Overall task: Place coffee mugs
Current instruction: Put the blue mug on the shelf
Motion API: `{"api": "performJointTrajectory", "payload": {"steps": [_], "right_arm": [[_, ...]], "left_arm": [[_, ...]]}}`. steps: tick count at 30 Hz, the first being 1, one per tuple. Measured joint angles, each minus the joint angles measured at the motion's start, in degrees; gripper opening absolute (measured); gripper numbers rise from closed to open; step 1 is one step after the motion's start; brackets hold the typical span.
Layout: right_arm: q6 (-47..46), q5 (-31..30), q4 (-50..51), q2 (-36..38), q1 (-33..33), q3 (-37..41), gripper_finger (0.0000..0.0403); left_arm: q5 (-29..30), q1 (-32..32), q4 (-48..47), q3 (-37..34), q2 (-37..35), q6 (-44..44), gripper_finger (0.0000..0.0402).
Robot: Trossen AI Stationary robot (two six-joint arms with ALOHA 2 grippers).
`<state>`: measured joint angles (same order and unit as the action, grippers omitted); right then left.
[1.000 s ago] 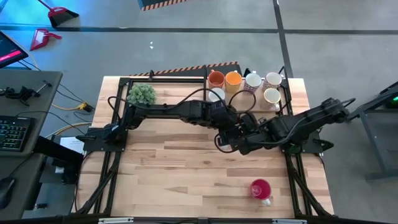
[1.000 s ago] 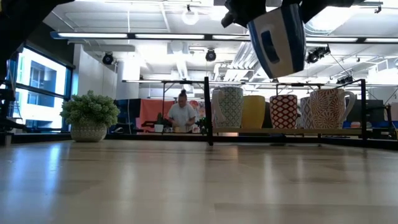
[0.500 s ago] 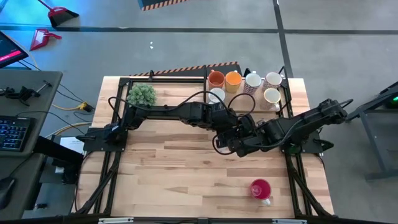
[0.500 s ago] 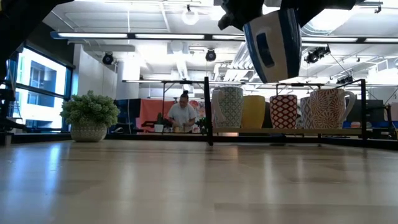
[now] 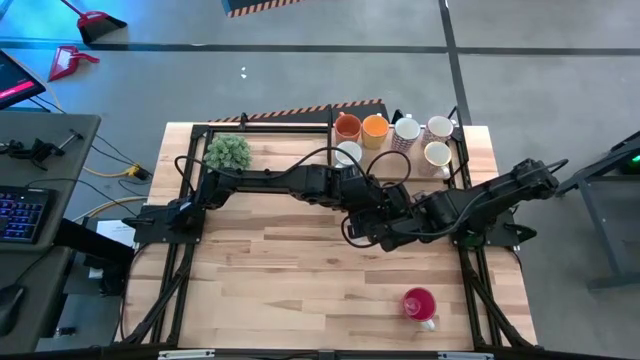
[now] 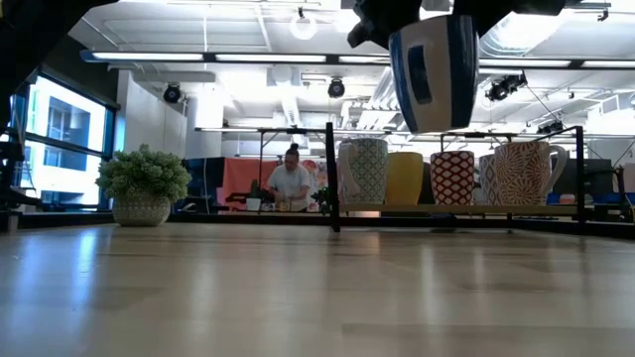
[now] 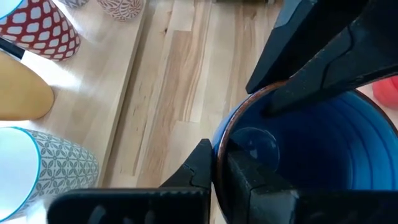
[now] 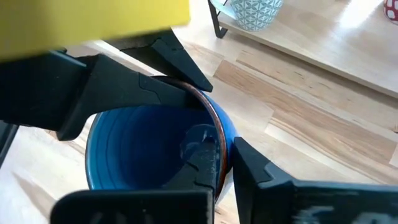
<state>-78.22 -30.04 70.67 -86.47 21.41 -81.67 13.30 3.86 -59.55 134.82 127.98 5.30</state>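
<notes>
Grippers meet over the middle of the table [image 5: 260, 260], both clamped on the rim of one blue mug [image 6: 434, 69] held in the air, well above the wood in the low view. The left arm stretches from its base at the table's left edge across to the centre, and its left gripper [image 7: 219, 163] pinches the mug wall, one finger inside the blue bowl and one outside. The right arm reaches in from the right side, bent at the elbow, and the right gripper [image 8: 225, 160] pinches a nearby part of the same rim in the same way. Behind the arms, a row of mugs stands on a raised rack [image 6: 456, 207] at the far edge: an orange mug [image 5: 347, 127], a yellow-orange mug [image 5: 375, 126] and several white patterned ones. A red-pink mug [image 5: 419, 304] stands alone near the table's front right, and a potted plant [image 5: 228, 152] sits at the far left.
</notes>
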Motion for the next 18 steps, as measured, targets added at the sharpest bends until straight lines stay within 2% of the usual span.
{"api": "performJointTrajectory", "payload": {"steps": [8, 18], "right_arm": [[1.62, -0.78, -0.18, 0.1, 0.11, -0.01, 0.0], [2.21, -0.81, -0.22, 0.43, 0.13, 0.0, 0.0001]], "left_arm": [[0.31, 0.09, 0.59, 0.04, -0.16, -1.99, 0.003], [0.94, 0.09, 1.03, 0.11, -0.24, -1.88, 0.0035]]}}
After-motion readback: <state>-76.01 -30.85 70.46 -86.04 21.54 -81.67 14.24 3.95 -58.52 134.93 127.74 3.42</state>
